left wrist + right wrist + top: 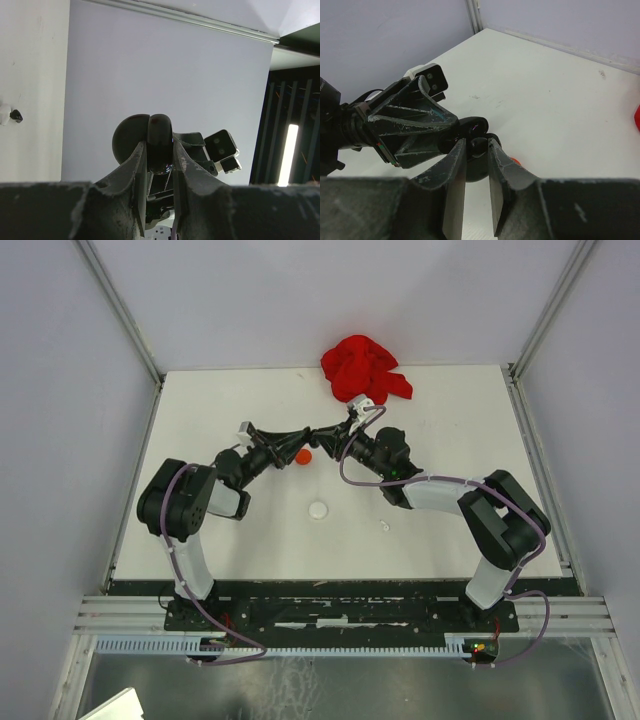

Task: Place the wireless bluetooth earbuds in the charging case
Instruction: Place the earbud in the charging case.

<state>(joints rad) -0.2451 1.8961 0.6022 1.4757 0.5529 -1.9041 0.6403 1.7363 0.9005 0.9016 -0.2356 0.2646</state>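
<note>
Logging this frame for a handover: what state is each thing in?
Left pincer: shut on black case.
Right pincer: opening around the same case.
Black case: held off the table.
Red disc: lying on table.
White disc: lying on table.
Red cloth: crumpled at far edge.

At the far edge of the table [470,430], about mid-width, a cloth [365,365]. Just nearer, left hand [306,436] and right hand [320,439] tip to tip above the far middle, charging case [160,142] pinched in the left. Just near of the tips, a small disc [303,455]. Nearer still, mid-table, a second disc [318,510]. Right of that, a tiny bud [385,527].
</note>
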